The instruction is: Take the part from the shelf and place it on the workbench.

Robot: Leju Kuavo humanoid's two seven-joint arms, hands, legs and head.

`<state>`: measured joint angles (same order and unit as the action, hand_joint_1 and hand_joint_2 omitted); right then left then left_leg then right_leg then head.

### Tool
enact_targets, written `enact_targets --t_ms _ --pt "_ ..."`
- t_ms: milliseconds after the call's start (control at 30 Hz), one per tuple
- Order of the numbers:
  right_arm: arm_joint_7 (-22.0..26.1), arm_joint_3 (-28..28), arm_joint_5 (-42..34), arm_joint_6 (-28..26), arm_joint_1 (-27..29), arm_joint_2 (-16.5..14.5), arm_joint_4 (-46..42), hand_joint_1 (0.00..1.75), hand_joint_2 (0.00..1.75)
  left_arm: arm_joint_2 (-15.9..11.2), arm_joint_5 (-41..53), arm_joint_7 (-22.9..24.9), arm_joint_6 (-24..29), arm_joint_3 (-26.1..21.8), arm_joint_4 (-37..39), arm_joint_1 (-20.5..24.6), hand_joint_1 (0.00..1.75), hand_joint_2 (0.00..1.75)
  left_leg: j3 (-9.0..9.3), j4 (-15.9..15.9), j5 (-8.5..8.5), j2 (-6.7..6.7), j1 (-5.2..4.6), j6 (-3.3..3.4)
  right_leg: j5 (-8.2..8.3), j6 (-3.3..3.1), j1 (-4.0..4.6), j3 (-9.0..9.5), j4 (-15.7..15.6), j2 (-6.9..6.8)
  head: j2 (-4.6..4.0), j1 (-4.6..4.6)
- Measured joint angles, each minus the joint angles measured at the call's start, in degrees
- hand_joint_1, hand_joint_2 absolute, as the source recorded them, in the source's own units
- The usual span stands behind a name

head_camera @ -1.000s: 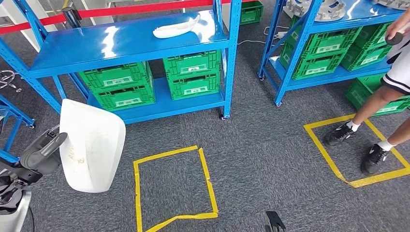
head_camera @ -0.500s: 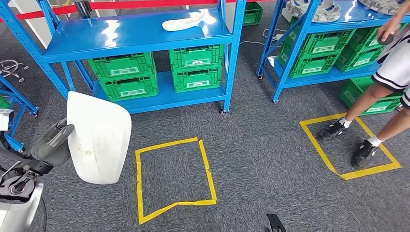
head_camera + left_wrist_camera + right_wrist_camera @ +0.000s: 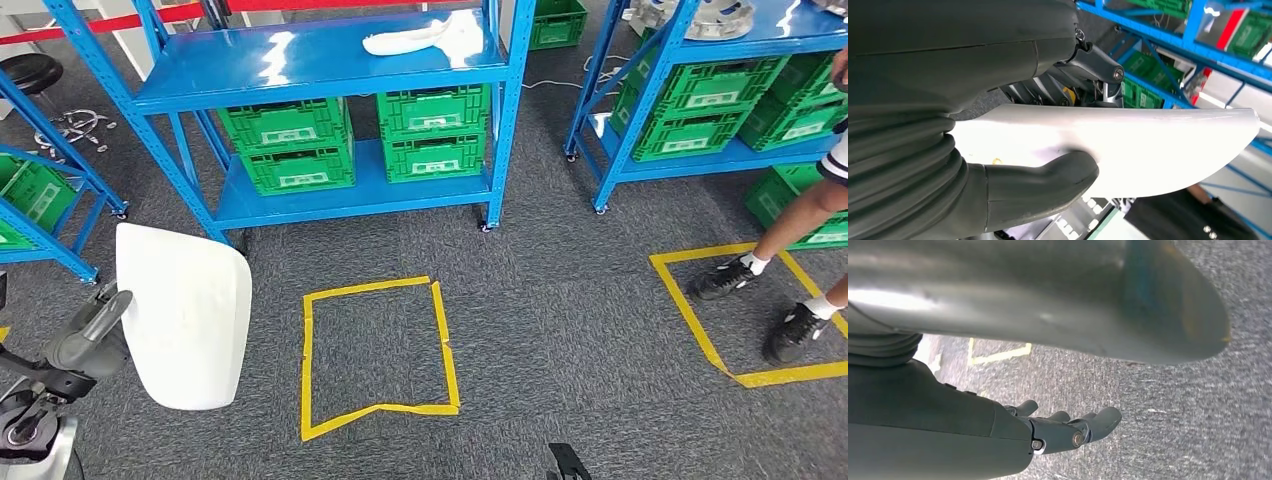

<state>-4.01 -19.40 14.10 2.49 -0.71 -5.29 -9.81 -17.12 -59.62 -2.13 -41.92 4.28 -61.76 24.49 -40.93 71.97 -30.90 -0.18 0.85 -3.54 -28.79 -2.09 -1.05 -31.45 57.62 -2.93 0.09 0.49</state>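
Observation:
My left hand (image 3: 88,335) holds a large white curved panel, the part (image 3: 185,315), low at the left of the head view, over the grey carpet. In the left wrist view the thick thumb (image 3: 1048,175) presses on one face of the part (image 3: 1158,145) and the darker fingers (image 3: 1083,80) lie behind it. My right hand (image 3: 1068,430) hangs over the carpet with its fingers loosely stretched out, holding nothing. A second white part (image 3: 420,38) lies on the top board of the blue shelf (image 3: 330,60).
Green crates (image 3: 290,150) fill the shelf's lower level. A yellow tape square (image 3: 375,355) marks the floor ahead. Another blue shelf (image 3: 700,90) stands at the right, with a person's legs (image 3: 790,260) by a second tape square. A stool (image 3: 30,75) stands far left.
The whole picture has shifted as the camera moved: shelves and tape squares now sit further right and slightly higher. The white part stays in my left hand.

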Motion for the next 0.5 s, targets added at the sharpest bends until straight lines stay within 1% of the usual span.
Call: enact_targets --t_ms 33,67,100,133,167,200,233,267,300,333,367,400,433,467,500 --pt "-0.08 0.07 0.17 0.0 -0.01 0.0 0.0 0.0 0.0 -0.16 0.05 0.12 0.0 -0.63 -0.52 -0.71 1.75 1.75 2.2 -3.69 1.81 0.73 0.09 -0.04 -0.06 0.09 0.0 0.03 0.06 -0.62 0.0 -0.02" --pt "-0.11 0.12 0.31 0.0 -0.03 0.01 0.0 0.0 0.0 -0.28 0.11 0.19 -0.01 -1.3 -1.05 -1.24 1.75 1.75 4.66 -7.82 3.04 1.97 -0.04 0.01 -0.15 0.25 0.07 0.04 0.13 -1.2 0.0 -0.07" --pt "-0.15 0.16 0.42 0.0 -0.05 0.02 0.0 0.0 0.0 -0.36 0.17 0.25 -0.01 -1.97 -1.56 -1.69 1.75 1.75 6.52 -11.09 3.93 3.01 -0.32 0.39 -0.23 0.5 0.19 0.05 0.19 -1.75 0.0 -0.07" --pt "-0.16 0.18 0.49 0.0 -0.06 0.02 0.0 0.0 0.0 -0.42 0.19 0.28 -0.02 -2.52 -1.99 -2.09 1.75 1.75 7.59 -13.2 4.16 3.76 -0.59 0.86 -0.3 0.78 0.36 0.09 0.25 -2.29 0.0 -0.03" --pt "-0.19 0.19 0.52 0.0 -0.09 0.03 0.0 0.0 0.0 -0.48 0.21 0.3 -0.04 -2.96 -2.3 -2.45 1.75 1.75 7.81 -13.85 3.94 3.89 -0.89 1.4 -0.32 1.06 0.52 0.11 0.26 -2.82 0.0 0.05" --pt "-0.21 0.2 0.56 0.0 -0.15 0.02 0.0 0.0 0.0 -0.55 0.22 0.33 -0.05 -3.31 -2.58 -2.85 1.75 1.75 7.54 -13.92 4.07 3.32 -0.98 2.0 -0.32 1.37 0.6 0.17 0.25 -3.41 0.0 0.17" --pt "-0.2 0.21 0.56 0.0 -0.22 0.02 0.0 0.0 0.0 -0.64 0.24 0.34 -0.06 -3.59 -2.9 -3.24 1.75 1.75 7.41 -14.13 4.12 2.71 -0.84 2.44 -0.5 1.73 0.57 0.17 0.34 -3.58 0.0 0.26" --pt "-0.2 0.23 0.56 0.0 -0.31 0.02 0.0 0.0 0.0 -0.72 0.25 0.34 -0.07 -3.86 -3.2 -3.52 1.75 1.75 7.29 -14.22 4.27 2.08 -0.72 2.88 -1.0 2.07 0.46 -0.03 0.86 -2.82 0.0 0.32" --pt "-0.18 0.26 0.56 0.0 -0.35 0.01 0.0 0.0 0.0 -0.78 0.25 0.34 -0.07 -4.07 -3.47 -3.69 1.75 1.75 7.19 -14.35 4.45 1.52 -0.57 3.32 -2.12 2.34 0.32 -0.71 2.44 -1.47 0.0 0.41" --pt "-0.19 0.28 0.56 0.0 -0.33 -0.01 0.0 0.0 0.0 -0.77 0.26 0.34 -0.07 -4.22 -3.68 -3.79 1.75 1.75 7.11 -14.44 4.62 0.94 -0.46 3.68 -3.85 2.51 0.21 -2.04 5.36 0.23 0.0 0.56" --pt "-0.2 0.31 0.56 0.0 -0.27 -0.01 0.0 0.0 0.0 -0.72 0.26 0.34 -0.07 -4.31 -3.79 -3.86 1.75 1.75 6.95 -14.42 4.71 0.32 -0.49 3.94 -5.83 2.53 0.2 -3.91 9.35 1.71 0.0 0.72" --pt "-0.22 0.32 0.56 0.0 -0.19 0.0 0.0 0.0 0.0 -0.65 0.27 0.37 -0.07 -4.35 -3.82 -4.0 1.75 1.75 6.79 -14.37 4.79 -0.37 -0.54 4.11 -7.56 2.51 0.24 -5.99 13.62 2.43 0.0 0.88" --pt "-0.25 0.33 0.56 0.0 -0.13 0.01 0.0 0.0 0.0 -0.58 0.27 0.38 -0.07 -4.38 -3.82 -4.21 1.75 1.75 6.65 -14.27 4.84 -1.11 -0.59 4.18 -8.43 2.46 0.33 -7.58 16.75 2.7 0.0 0.98" --pt "-0.27 0.34 0.56 0.0 -0.11 0.02 0.0 0.0 0.0 -0.56 0.28 0.4 -0.07 -4.4 -3.83 -4.39 1.75 1.75 6.54 -14.13 4.87 -1.87 -0.64 4.2 -8.14 2.35 0.39 -8.22 17.83 2.81 0.0 1.04" --pt "-0.31 0.36 0.57 0.0 -0.12 0.02 0.0 0.0 0.0 -0.56 0.33 0.41 -0.07 -4.43 -3.86 -4.52 1.75 1.75 6.47 -13.96 4.88 -2.66 -0.66 4.18 -6.73 2.18 0.42 -7.66 16.48 2.96 0.0 1.08"
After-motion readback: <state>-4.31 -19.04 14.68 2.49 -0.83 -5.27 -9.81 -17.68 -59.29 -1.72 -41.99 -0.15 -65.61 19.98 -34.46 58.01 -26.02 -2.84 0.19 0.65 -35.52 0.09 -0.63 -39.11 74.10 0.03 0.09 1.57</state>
